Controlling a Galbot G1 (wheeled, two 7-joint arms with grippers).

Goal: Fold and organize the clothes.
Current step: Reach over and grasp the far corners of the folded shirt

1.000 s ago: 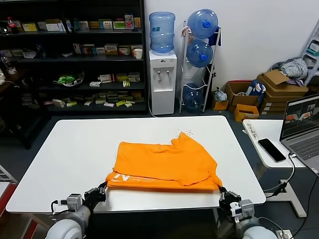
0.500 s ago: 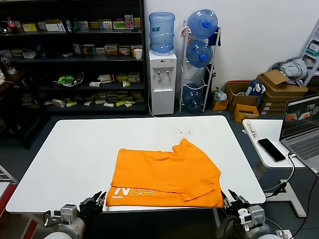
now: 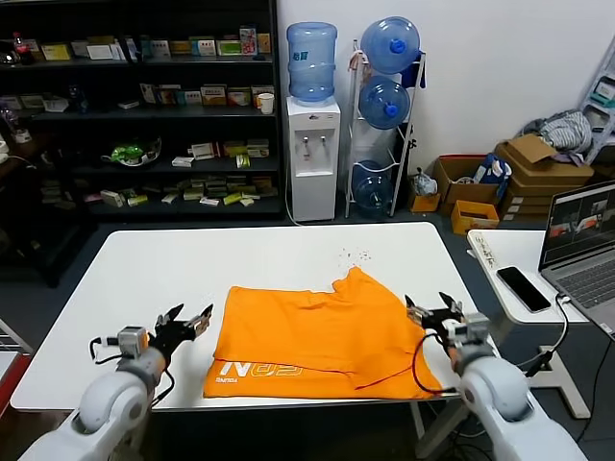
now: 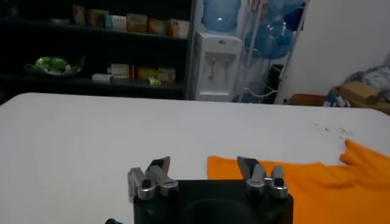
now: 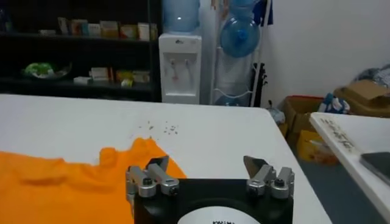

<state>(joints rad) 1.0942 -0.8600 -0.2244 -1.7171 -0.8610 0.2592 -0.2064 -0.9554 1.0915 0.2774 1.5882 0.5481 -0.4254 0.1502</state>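
The orange T-shirt [image 3: 317,336] lies folded on the white table [image 3: 144,279], a strip of white lettering showing along its near edge. My left gripper [image 3: 185,320] hovers open just off the shirt's left side, nothing between its fingers. My right gripper [image 3: 434,309] hovers open beside the shirt's right edge, also empty. In the left wrist view the left gripper [image 4: 204,167] is open above bare table, with the T-shirt [image 4: 317,189] to one side. In the right wrist view the right gripper [image 5: 207,165] is open, and the T-shirt [image 5: 67,189] lies beside it.
A side table on the right carries a phone [image 3: 524,288] and a laptop [image 3: 586,245]. Behind the table stand a water dispenser [image 3: 313,144], a bottle rack [image 3: 387,115], dark shelves [image 3: 135,106] and cardboard boxes [image 3: 538,168]. Small dark specks [image 3: 356,255] dot the tabletop.
Both grippers let go of the shirt's near edge, opened, and rose up to either side of the shirt. The shirt settled flat, lettering strip now showing.
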